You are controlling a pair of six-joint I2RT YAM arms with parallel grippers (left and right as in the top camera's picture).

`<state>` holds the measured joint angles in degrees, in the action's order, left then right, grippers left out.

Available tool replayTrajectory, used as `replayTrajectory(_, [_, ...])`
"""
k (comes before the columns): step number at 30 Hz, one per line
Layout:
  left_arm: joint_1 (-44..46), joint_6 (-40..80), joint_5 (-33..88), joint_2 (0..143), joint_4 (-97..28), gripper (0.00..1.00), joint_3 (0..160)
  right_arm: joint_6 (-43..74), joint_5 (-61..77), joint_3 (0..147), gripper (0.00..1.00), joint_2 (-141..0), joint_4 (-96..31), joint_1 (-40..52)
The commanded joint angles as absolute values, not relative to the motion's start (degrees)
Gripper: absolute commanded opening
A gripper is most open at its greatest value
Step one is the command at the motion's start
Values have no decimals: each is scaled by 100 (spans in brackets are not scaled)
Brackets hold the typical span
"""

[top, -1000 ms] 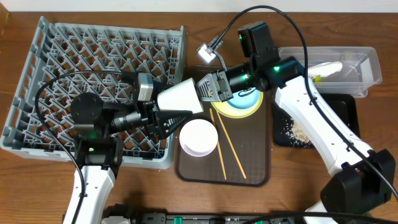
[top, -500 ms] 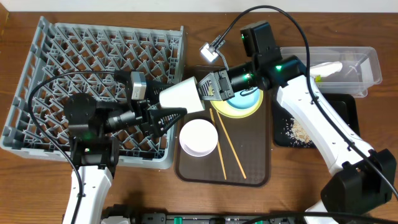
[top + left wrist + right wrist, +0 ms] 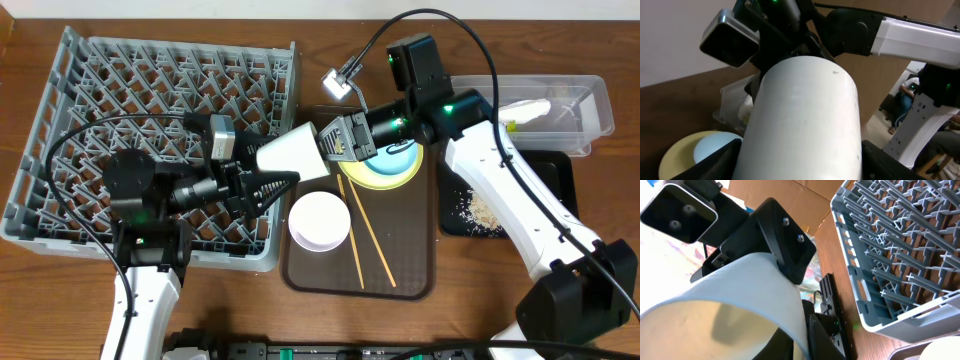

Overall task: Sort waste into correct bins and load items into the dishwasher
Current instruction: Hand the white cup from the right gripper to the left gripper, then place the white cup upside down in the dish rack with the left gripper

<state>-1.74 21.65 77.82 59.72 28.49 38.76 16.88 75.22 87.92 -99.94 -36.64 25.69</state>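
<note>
The small white cup (image 3: 292, 155) hangs on its side over the gap between the grey dish rack (image 3: 150, 100) and the brown tray. My right gripper (image 3: 335, 140) is shut on its rim, one finger inside and one outside (image 3: 810, 330). My left gripper (image 3: 275, 185) is at the cup's other end, with a finger against each side of the cup body (image 3: 805, 125). The light blue bowl (image 3: 397, 155) sits on the yellow plate (image 3: 390, 172). The white bowl (image 3: 319, 220) and the chopsticks (image 3: 365, 235) lie on the brown tray.
The brown serving tray (image 3: 410, 250) sits right of the rack. The clear tub (image 3: 590, 100) at the back right holds the napkin (image 3: 525, 108) and the wrapper (image 3: 510, 125). The black tray (image 3: 555, 175) holds rice crumbs (image 3: 485, 210). The rack's corner shows in the right wrist view (image 3: 900, 255).
My left gripper has moved left and slightly up along the cup and its fingers have narrowed onto it. The right arm and the cup have barely moved.
</note>
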Motion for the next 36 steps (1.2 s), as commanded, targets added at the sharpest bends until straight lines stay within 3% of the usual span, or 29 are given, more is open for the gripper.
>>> replayTrajectory(1, [-209, 2174, 7756, 5959, 2799, 67, 3988, 1688, 7719, 8805, 11, -10012, -3664, 2547])
replayTrajectory(8, [-209, 2174, 7756, 5959, 2790, 62, 3988, 1688, 7406, 8805, 30, -10012, -3671, 2506])
replayTrajectory(13, [-263, 2147, 7701, 5972, 2620, 60, 3986, 1688, 6851, 8805, 36, -10012, -3771, 2209])
replayTrajectory(20, [-764, 1824, 6973, 6018, 1645, 55, 3983, 1380, 6062, 8805, 38, -10012, -4311, 1588])
replayTrajectory(30, [-1090, 1525, 4309, 5999, -303, 31, 3994, 845, 4265, 8809, 37, -9990, -5402, 1046])
replayTrajectory(36, [-1118, 1527, 2969, 5854, -1507, 24, 4246, 493, 3629, 8836, 36, -9874, -5992, 746])
